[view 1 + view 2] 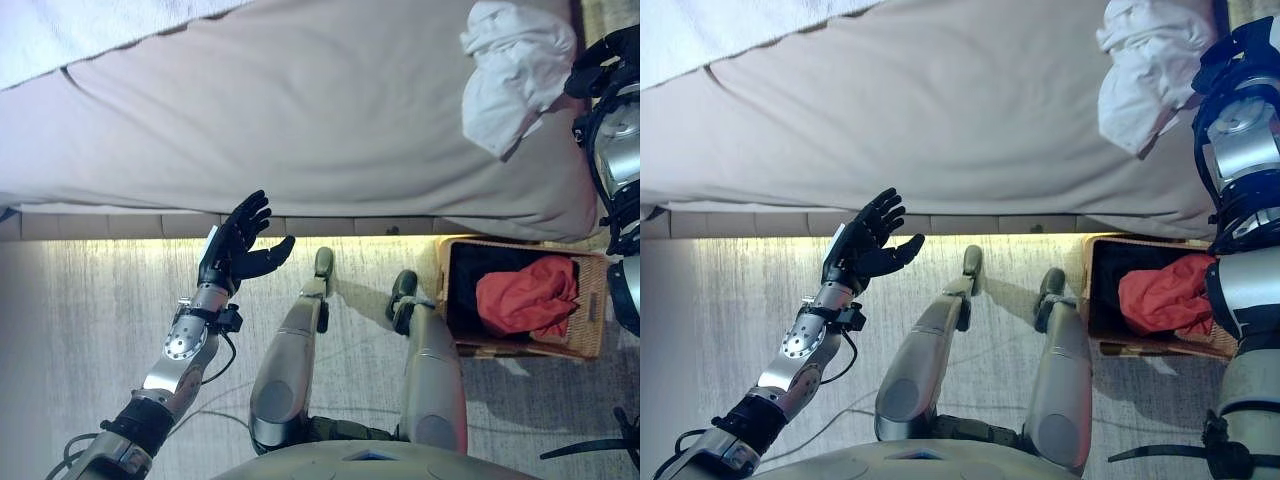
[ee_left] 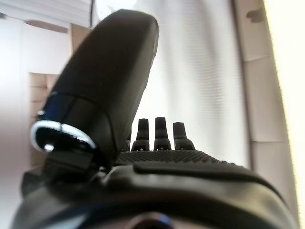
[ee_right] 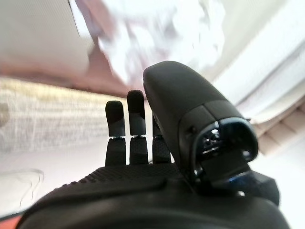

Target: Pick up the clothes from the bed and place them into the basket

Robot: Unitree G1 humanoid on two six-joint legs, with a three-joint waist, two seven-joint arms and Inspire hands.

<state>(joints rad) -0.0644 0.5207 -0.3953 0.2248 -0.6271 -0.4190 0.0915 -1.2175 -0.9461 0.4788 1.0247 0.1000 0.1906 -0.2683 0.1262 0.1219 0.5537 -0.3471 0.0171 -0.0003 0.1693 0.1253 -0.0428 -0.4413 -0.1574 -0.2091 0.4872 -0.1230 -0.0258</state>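
A crumpled white garment (image 1: 515, 70) lies at the bed's (image 1: 300, 110) right end; it also shows in the right wrist view (image 3: 162, 28). A wicker basket (image 1: 595, 300) stands on the floor below it, with a red cloth (image 1: 525, 295) inside. My right hand (image 1: 1230, 50) hovers just to the right of the white garment, apart from it, its fingers (image 3: 136, 124) curled and empty. My left hand (image 1: 235, 250) is raised, open and empty, by the bed's front edge, left of centre; its fingers (image 2: 159, 133) are straight.
A pale blanket (image 1: 80, 30) covers the bed's far left corner. A lit strip runs along the bed's base (image 1: 130, 225). Grey carpet (image 1: 80, 330) lies in front of the bed.
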